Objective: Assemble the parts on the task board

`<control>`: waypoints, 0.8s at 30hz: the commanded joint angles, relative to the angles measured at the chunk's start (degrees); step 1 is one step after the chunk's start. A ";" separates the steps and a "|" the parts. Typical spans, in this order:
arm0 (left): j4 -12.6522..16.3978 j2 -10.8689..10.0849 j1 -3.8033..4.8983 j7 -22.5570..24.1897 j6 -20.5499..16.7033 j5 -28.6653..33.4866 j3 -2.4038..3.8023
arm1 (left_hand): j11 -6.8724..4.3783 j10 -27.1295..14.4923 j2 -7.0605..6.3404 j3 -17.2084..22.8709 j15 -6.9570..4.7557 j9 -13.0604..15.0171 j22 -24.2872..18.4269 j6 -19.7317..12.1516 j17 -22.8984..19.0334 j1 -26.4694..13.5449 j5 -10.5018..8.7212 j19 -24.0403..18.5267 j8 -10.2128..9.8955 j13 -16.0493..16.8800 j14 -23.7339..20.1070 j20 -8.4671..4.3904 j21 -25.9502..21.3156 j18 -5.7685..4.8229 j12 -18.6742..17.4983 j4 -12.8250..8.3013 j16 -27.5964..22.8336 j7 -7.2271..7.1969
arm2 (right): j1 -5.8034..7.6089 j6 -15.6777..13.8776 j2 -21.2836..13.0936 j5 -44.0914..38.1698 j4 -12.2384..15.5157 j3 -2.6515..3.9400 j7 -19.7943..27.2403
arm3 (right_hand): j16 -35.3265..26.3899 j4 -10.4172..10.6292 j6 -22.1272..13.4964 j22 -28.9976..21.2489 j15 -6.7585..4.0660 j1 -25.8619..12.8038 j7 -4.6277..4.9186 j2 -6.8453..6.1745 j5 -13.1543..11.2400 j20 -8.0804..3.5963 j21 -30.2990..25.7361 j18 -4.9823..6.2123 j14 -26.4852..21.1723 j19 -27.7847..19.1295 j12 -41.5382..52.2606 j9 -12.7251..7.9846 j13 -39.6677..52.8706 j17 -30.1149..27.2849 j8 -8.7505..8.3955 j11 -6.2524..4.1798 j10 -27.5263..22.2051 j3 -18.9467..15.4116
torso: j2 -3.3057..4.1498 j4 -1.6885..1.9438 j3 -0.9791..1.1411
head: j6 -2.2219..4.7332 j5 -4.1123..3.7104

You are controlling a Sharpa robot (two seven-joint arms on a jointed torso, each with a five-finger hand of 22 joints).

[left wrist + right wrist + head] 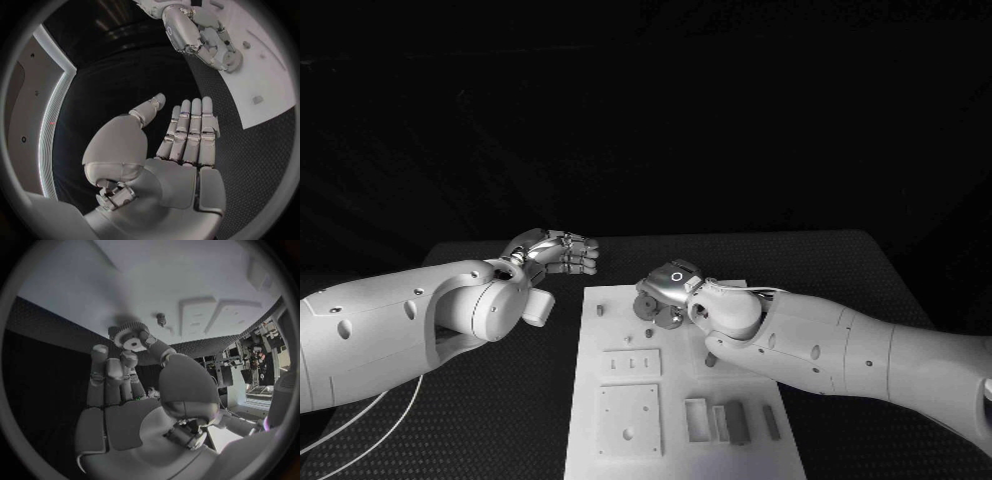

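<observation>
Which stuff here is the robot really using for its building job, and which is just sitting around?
Using:
task board
gear, pinched by the right hand
small peg on the board

Sitting around:
left hand, holding nothing
black table

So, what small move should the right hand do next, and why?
Probably open the fingers and let go of the gear where it is. The right hand pinches the gear low down at the task board, close to the small peg.
</observation>
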 commanded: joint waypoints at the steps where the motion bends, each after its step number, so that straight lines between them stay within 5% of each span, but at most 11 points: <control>1: 0.10 0.12 0.09 0.61 0.11 -0.17 0.04 | 0.47 -0.03 -0.54 -0.08 -0.09 0.00 0.06 -0.41 0.07 -0.11 -0.13 -0.15 -0.28 0.07 -0.36 0.21 -0.30 1.06 -0.37 0.39 -0.36 -0.18 | -0.85 1.93 0.39 0.50 -0.54 -0.51 0.55 | -0.36 0.26 6.02 0.72 0.41 0.19 0.48 -0.65 0.17 0.00 -0.30 0.82 0.11 0.16 -0.34 -0.01 -0.07 -0.06 -0.35 0.24 0.05 0.07 | 0.05 0.04 0.03 | -0.04 0.01; 24: 0.05 0.08 0.09 0.50 0.23 -0.17 0.04 | 0.48 -0.02 -0.56 -0.11 -0.07 0.00 0.10 -0.43 0.15 -0.15 -0.13 -0.14 -0.27 0.08 -0.35 0.22 -0.33 1.06 -0.43 0.44 -0.44 -0.17 | -0.96 1.39 -0.03 0.75 -0.84 -0.54 0.20 | -0.33 0.65 6.60 0.76 0.40 0.40 0.37 -0.57 0.17 -0.04 -0.35 0.82 0.14 0.22 -0.30 0.04 -0.08 -0.12 -0.16 0.16 0.03 0.50 | 0.01 -0.01 0.03 | -0.22 0.10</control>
